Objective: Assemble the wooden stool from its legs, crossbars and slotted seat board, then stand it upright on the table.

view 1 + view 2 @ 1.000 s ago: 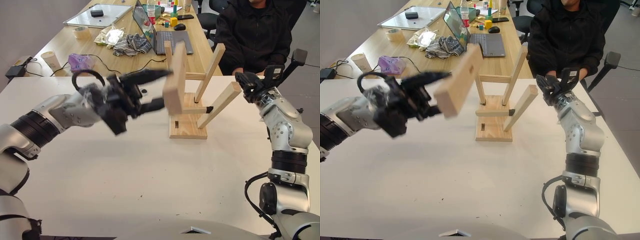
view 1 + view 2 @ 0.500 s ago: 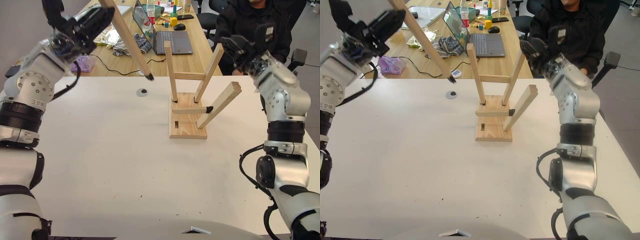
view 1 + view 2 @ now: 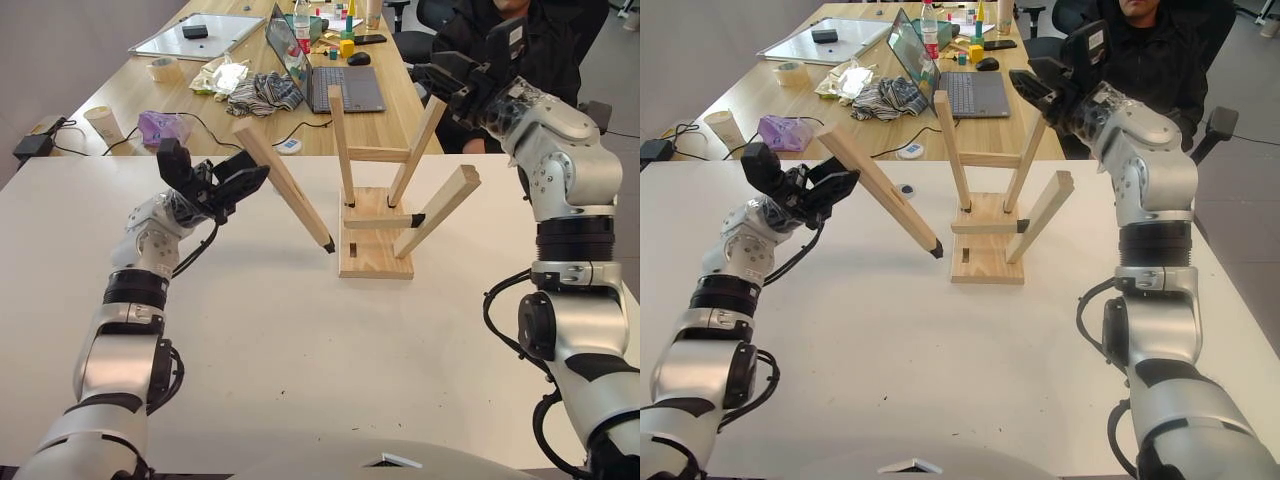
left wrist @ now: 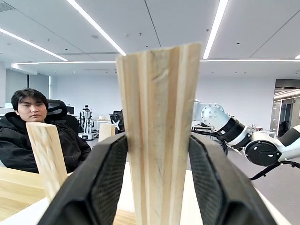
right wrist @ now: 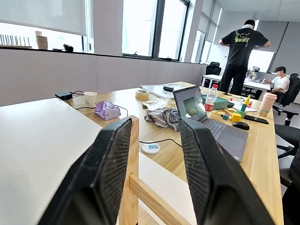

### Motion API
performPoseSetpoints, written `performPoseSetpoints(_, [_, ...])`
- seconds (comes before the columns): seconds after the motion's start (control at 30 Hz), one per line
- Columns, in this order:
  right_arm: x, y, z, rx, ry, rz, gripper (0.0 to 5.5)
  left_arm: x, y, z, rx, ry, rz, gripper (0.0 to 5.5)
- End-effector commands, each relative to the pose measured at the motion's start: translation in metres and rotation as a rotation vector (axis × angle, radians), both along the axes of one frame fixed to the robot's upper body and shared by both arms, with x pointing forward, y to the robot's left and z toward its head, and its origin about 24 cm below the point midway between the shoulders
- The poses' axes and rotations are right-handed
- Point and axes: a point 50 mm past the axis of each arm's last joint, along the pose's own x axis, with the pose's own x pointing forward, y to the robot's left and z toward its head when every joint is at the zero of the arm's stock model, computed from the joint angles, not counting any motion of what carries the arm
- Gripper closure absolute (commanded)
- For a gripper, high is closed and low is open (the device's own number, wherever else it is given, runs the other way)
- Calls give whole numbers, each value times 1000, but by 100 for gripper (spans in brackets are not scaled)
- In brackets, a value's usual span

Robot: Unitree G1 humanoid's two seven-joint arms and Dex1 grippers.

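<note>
Wood of the loose leg (image 3: pixel 295 200) is clamped between the closed fingers (image 4: pixel 105 187) of the left gripper (image 3: pixel 240 178), which grips its upper end at the left centre of the left eye view. Note the change: half a second ago this arm held the leg high in the upper left of the frame; it has now come down, and the leg slants with its dark-tipped lower end just left of the seat board (image 3: pixel 375 262), slightly above the table (image 3: pixel 300 380). The seat board lies flat at frame centre, carrying two upright legs (image 3: pixel 341 145) joined by an upper crossbar (image 3: pixel 378 153) and one leaning leg (image 3: pixel 440 208) to their right. The right gripper (image 3: pixel 440 82) has swung from the right side of the frame to the upper right, beside the top of the right-hand upright leg. Its fingers (image 5: pixel 112 173) stand apart and grip nothing; the right wrist view shows the top of the left-hand upright leg beyond them. Treat this as the approach to inserting the fourth leg. Expect to bring the tip over its slot and correct the slant before pressing in.
</note>
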Motion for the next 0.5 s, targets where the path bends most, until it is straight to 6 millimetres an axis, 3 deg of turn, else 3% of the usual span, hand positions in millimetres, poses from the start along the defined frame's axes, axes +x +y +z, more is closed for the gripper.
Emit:
performPoseSetpoints(0.03, [3,5,-5,-63,59,60,365,-7,4,-13,-19,-61,82,351])
performPoseSetpoints(0.17, [-5,17,-19,-179,126,174,365,-10,-1,-24,-29,-83,126,351])
performPoseSetpoints(0.23, [-5,18,-15,-201,117,171,365,-9,-6,-28,-36,-86,135,351])
performPoseSetpoints(0.4, [-3,13,32,-18,69,197,365,-9,-15,-34,-58,-87,132,351])
performPoseSetpoints(0.5, [-2,-15,61,106,5,205,365,-12,-16,-38,-65,-85,143,351])
